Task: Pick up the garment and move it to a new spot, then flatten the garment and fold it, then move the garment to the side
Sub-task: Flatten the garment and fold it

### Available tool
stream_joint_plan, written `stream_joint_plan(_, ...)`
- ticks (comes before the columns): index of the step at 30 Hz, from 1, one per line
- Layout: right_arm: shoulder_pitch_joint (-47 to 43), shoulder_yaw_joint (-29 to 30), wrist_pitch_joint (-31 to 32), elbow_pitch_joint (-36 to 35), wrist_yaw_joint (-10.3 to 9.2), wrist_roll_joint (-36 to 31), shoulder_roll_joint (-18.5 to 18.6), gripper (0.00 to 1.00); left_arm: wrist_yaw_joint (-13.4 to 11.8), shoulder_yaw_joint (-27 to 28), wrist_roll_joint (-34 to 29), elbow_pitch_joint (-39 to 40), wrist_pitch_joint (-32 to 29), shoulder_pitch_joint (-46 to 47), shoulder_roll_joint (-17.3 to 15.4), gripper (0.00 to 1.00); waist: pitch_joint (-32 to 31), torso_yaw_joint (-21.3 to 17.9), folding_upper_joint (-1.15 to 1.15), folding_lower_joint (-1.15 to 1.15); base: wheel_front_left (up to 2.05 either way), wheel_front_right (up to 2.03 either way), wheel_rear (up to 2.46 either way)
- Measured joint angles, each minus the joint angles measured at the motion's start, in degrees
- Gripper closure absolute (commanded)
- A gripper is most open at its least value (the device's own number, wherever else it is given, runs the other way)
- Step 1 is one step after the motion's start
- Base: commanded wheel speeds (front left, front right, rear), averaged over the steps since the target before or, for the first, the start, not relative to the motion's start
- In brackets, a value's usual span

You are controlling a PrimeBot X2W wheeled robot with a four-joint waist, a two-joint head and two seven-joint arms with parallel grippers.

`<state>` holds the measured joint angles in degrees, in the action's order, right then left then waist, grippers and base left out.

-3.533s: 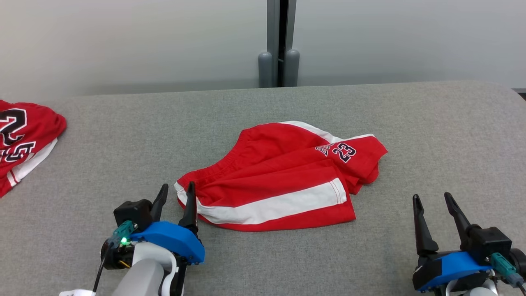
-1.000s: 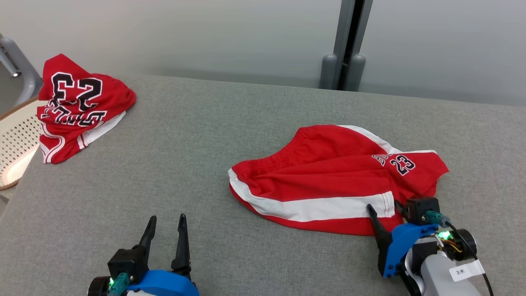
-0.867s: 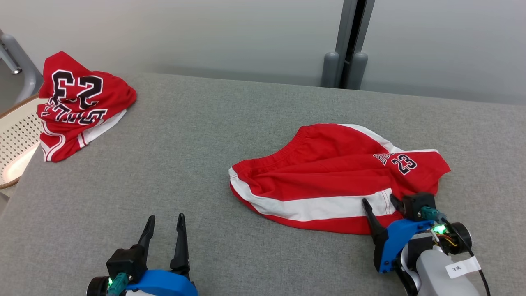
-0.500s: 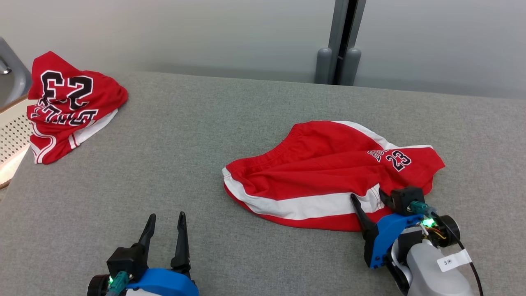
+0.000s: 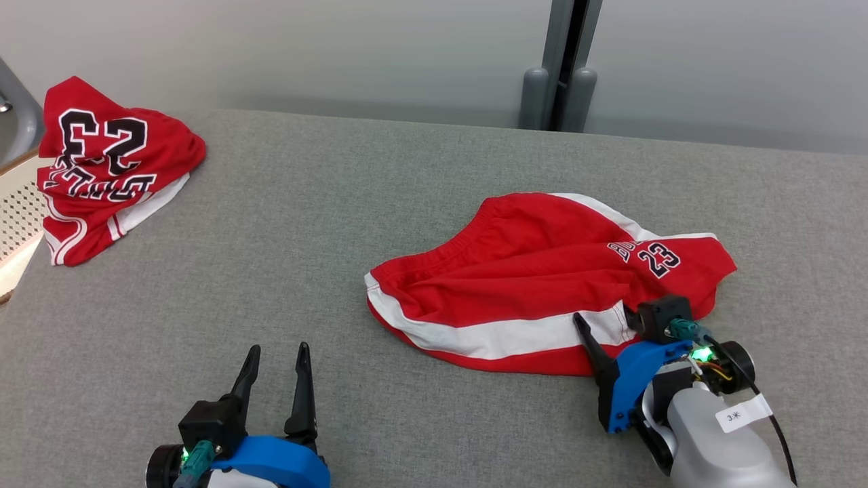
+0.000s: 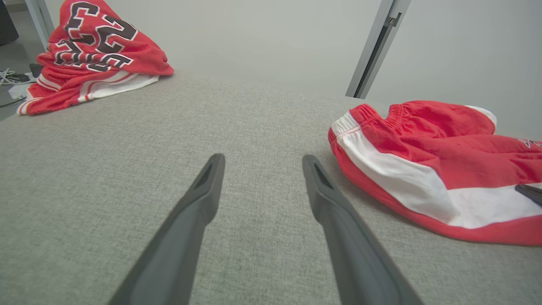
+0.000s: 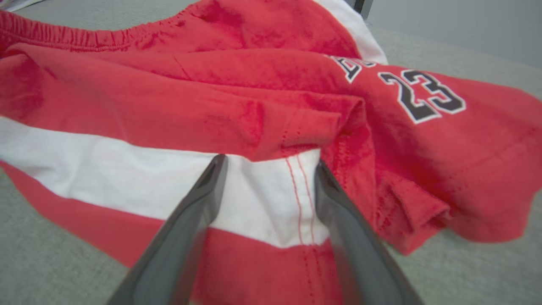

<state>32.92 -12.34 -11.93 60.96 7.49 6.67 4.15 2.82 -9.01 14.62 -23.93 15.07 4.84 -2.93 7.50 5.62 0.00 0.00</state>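
The garment (image 5: pixel 529 285) is a pair of red shorts with a white side stripe and a "23" print, lying crumpled right of centre on the grey table (image 5: pixel 339 203). My right gripper (image 5: pixel 603 322) is open at the near right hem. In the right wrist view its gripper (image 7: pixel 269 163) straddles the stitched white stripe end of the garment (image 7: pixel 254 110), with fingers low against the cloth. My left gripper (image 5: pixel 279 349) stands open over bare table at the lower left, apart from the garment (image 6: pixel 423 169); the left wrist view shows that gripper (image 6: pixel 263 157) holding nothing.
A second red garment (image 5: pixel 108 163) with large black numbers lies bunched at the table's far left corner, also seen as the red garment (image 6: pixel 93 51). A white perforated object (image 5: pixel 13 217) sits past the left edge. A grey post (image 5: pixel 557 88) stands behind the table.
The head camera has turned left since the oldest frame. My left gripper has drawn back from the waistband. My right gripper has reached onto the near right hem, creeping forward over the last second.
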Motion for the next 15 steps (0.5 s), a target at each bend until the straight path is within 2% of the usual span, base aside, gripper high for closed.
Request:
stream_joint_plan(9, 0.01, -5.08, -0.58, -0.46, 0.00, 2.86, -0.43, 0.00, 0.00, -0.31, 0.01, -0.09, 0.00, 0.04, 0.00, 0.00, -0.14, -0.27, 0.00, 0.00, 0.00, 0.00, 0.00)
stream_joint_plan(12, 0.02, -5.55, -0.58, -0.54, 0.00, 3.09, -0.42, 0.20, 0.00, -0.47, 0.02, -0.14, 0.00, 0.04, 0.01, 0.00, -0.27, -0.29, 0.00, 0.00, 0.00, 0.00, 0.00)
stream_joint_plan(14, 0.02, -5.32, -0.49, -0.53, 0.00, 3.10, -0.32, 0.51, 0.00, -0.49, 0.05, -0.14, 0.00, 0.04, 0.00, 0.00, -0.38, -0.30, 0.00, 0.01, 0.00, 0.00, 0.00)
stream_joint_plan(15, -0.01, -5.06, -0.30, -0.51, 0.00, 3.10, -0.29, 0.56, 0.00, -0.52, 0.08, -0.13, 0.00, 0.04, 0.00, 0.00, -0.43, -0.33, 0.00, 0.01, 0.00, 0.00, 0.00)
